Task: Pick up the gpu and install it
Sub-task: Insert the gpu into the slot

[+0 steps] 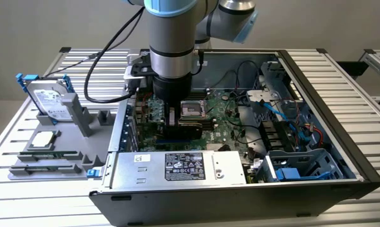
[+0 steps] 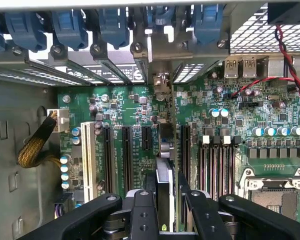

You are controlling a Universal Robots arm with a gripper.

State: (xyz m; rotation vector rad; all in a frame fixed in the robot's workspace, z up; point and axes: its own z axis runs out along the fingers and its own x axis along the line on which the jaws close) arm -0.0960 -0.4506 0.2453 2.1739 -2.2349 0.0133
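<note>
My gripper reaches down inside the open computer case, over the green motherboard. It is shut on the gpu, a thin card held on edge with its black face showing. In the wrist view the gpu runs edge-on between the two black fingers of the gripper. Its silver end bracket lies against the rear slot openings. The card stands along a black expansion slot, between the other black slots and the memory slots. Whether it is fully seated I cannot tell.
A CPU socket sits beside the card. The power supply and a drive cage line the case's near side, with cables at the exterior view's right. Outside, a grey fixture holds a hard drive with blue rails and memory sticks.
</note>
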